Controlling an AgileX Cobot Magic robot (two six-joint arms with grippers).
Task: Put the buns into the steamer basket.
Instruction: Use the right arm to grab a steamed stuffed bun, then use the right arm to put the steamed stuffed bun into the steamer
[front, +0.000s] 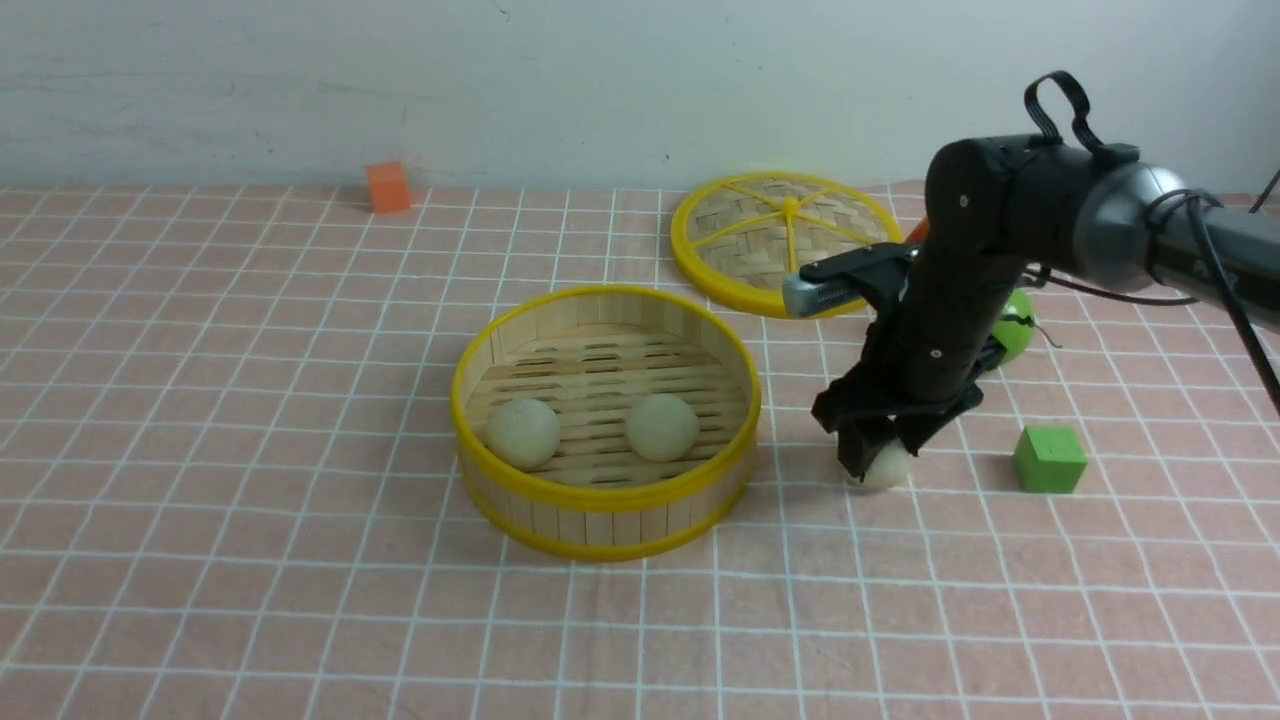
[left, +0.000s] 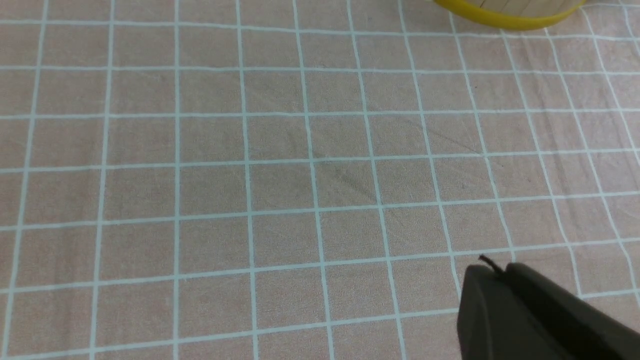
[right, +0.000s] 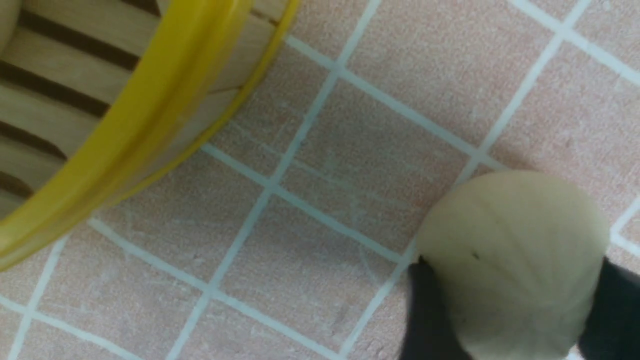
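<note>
At left, only a dark corner of left gripper (left: 545, 315) in view, spread or pressed impossible to tell; inside steamer basket (front: 600, 497), two buns (front: 522, 432) already down; right of its wall, third bun (front: 886, 466) on the cloth, pinched from both sides by right gripper (front: 878, 458); basket lying leftward of those fingers, right arm nearer.

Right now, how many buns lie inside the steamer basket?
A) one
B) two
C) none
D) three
B: two buns rest on the slatted floor of the steamer basket, while the third bun sits on the cloth outside it, clasped by the right tool.
</note>
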